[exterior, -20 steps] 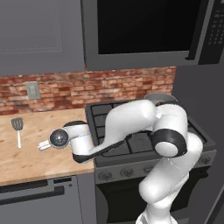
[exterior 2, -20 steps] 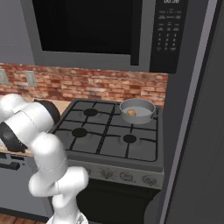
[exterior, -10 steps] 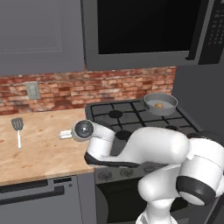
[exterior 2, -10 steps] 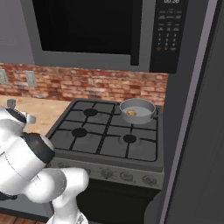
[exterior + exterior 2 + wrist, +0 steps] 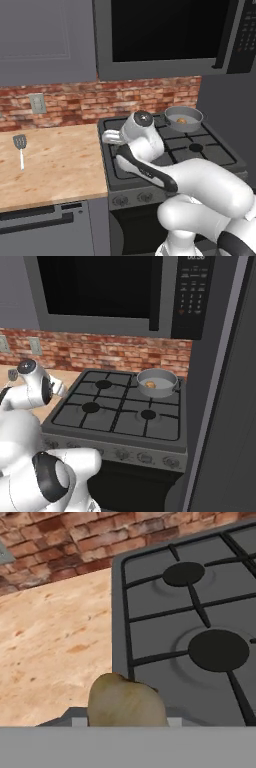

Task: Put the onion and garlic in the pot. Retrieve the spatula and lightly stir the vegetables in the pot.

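Grey-brown garlic (image 5: 126, 704) is sitting clamped in the gripper (image 5: 111, 136), which is hanging over the stove's (image 5: 150, 172) left edge, just past the counter (image 5: 55, 165). The onion (image 5: 182, 120) is lying inside the pot (image 5: 184, 118), which is standing on the stove's back-right burner, so step in hand looks like carrying veg no. 2 to the pot. Next move, prob.: swinging across the stove toward the back-right corner, getting above the rim, then letting go w/o clipping the pot wall. The spatula (image 5: 20, 149) is lying near the counter's left edge, untouched; fetching it and stirring are coming after.
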